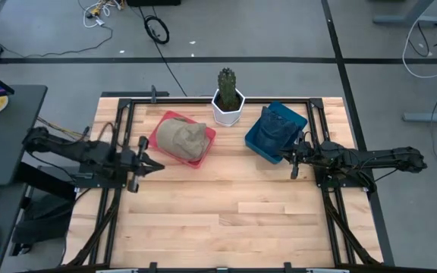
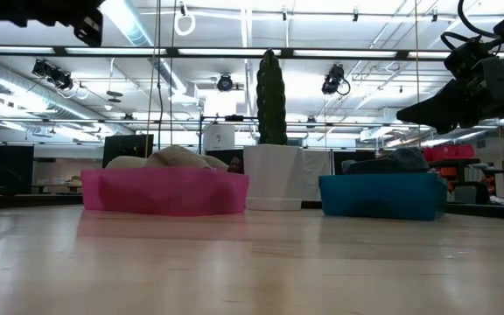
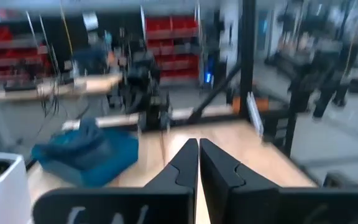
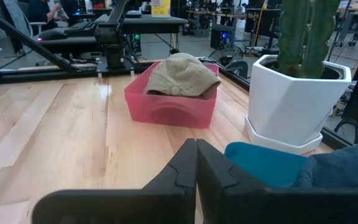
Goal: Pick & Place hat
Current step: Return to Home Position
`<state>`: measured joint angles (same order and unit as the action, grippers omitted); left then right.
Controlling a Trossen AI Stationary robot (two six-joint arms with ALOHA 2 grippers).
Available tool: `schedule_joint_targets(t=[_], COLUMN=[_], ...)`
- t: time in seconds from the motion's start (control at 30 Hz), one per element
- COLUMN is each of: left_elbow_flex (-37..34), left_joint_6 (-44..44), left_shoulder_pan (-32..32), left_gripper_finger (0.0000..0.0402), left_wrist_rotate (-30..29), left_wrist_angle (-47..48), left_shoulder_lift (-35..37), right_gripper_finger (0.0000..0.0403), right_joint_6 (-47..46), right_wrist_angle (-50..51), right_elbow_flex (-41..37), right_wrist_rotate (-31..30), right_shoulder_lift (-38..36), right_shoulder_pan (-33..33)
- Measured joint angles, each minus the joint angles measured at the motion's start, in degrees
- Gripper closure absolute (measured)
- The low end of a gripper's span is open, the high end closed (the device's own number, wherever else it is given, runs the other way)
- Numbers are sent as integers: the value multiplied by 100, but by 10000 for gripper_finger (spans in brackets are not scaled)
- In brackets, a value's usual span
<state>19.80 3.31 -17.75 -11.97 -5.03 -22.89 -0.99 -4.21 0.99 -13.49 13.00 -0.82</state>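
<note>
The left gripper [image 1: 155,164] hung above the table, fingers pressed together and holding nothing. Just ahead of its tips sat the red bin [image 4: 169,115], with the brown cap [image 1: 182,137] lying inside. The right gripper [image 1: 285,155], likewise closed and empty, hovered at the edge of the blue bin [image 1: 258,144], which held blue denim cloth [image 1: 279,125]. A potted cactus [image 1: 227,95] stood farther off, between the bins.

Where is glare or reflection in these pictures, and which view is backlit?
Low view: ceiling lamps backlight the right gripper into a silhouette; the table mirrors the red bin. Right wrist view: sheen on the table beside that bin.
</note>
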Motion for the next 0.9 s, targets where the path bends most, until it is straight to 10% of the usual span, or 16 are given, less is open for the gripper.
schedule_joint_targets(t=[0.33,0.67,0.9], left_elbow_flex=[-1604,-1926,-1926], left_joint_6=[-309,-126,277], left_shoulder_pan=[-10,-16,-16], left_gripper_finger=[383,383,383], left_wrist_rotate=[338,1334,423], left_wrist_angle=[-2551,-2723,-1592], left_shoulder_lift=[941,1331,1328], right_gripper_finger=[394,394,394], right_joint_6=[0,0,0], right_wrist_angle=[0,0,0], right_elbow_flex=[0,0,0], right_wrist_rotate=[0,0,0], right_shoulder_lift=[1,0,0], right_shoulder_pan=[0,0,1])
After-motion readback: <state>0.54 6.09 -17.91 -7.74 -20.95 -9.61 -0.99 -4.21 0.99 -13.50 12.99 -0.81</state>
